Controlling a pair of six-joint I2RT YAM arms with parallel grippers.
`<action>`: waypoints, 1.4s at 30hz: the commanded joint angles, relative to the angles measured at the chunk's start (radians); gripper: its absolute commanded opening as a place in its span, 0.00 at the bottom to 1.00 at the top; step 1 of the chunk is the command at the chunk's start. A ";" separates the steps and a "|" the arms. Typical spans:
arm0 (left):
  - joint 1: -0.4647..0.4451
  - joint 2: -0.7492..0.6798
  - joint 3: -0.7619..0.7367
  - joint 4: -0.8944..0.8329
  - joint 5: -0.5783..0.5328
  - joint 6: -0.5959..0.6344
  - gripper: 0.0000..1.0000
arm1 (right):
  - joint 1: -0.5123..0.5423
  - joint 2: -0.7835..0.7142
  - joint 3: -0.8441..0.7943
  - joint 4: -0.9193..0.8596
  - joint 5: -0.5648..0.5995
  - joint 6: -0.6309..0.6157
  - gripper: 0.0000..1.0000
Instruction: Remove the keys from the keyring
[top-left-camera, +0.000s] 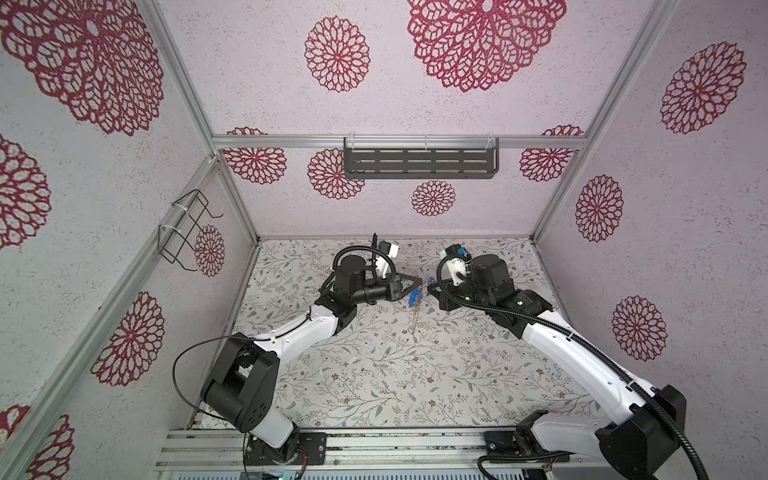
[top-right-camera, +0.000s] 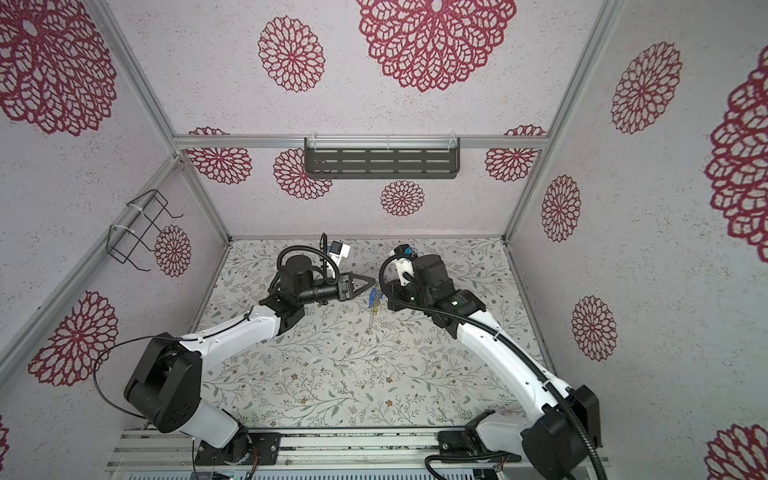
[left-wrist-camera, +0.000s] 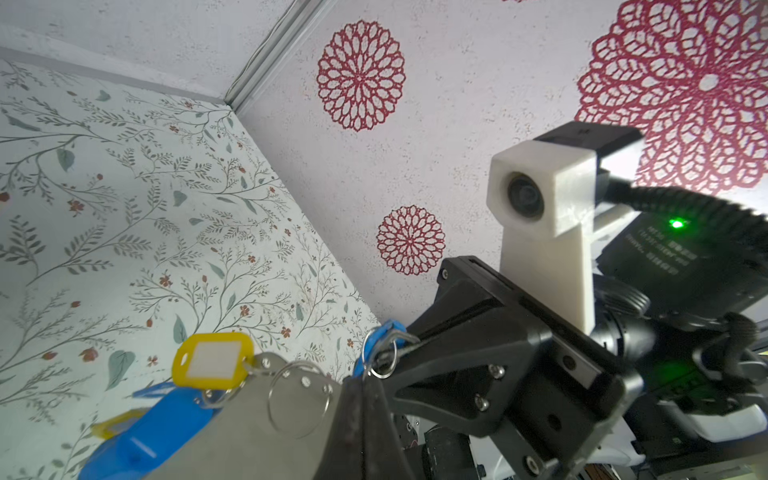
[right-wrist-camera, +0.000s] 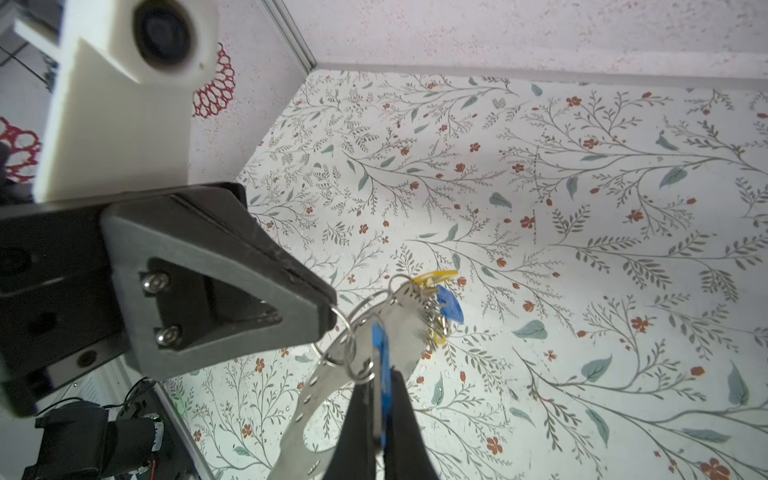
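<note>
- Above far middle, clamped tight: left gripper (right-wrist-camera: 329, 312) on small loop (right-wrist-camera: 351, 328), right gripper (right-wrist-camera: 380, 386) on blue key (right-wrist-camera: 379, 347).
- Light, stiff, slippery keyring (right-wrist-camera: 309, 395); probably best pinched across its flat band.

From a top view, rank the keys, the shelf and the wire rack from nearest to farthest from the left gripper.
1. keys, right at the left gripper tips, between the arms.
2. shelf, up on the back wall.
3. wire rack, on the left wall.
</note>
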 joint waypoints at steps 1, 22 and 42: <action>-0.003 -0.032 0.035 -0.165 -0.032 0.116 0.00 | -0.008 -0.007 0.087 -0.076 0.099 -0.035 0.00; -0.056 -0.022 0.095 -0.331 -0.068 0.278 0.00 | 0.040 0.179 0.366 -0.248 0.005 -0.036 0.01; -0.091 -0.050 0.117 -0.474 -0.182 0.535 0.00 | 0.040 0.305 0.511 -0.313 -0.133 0.107 0.06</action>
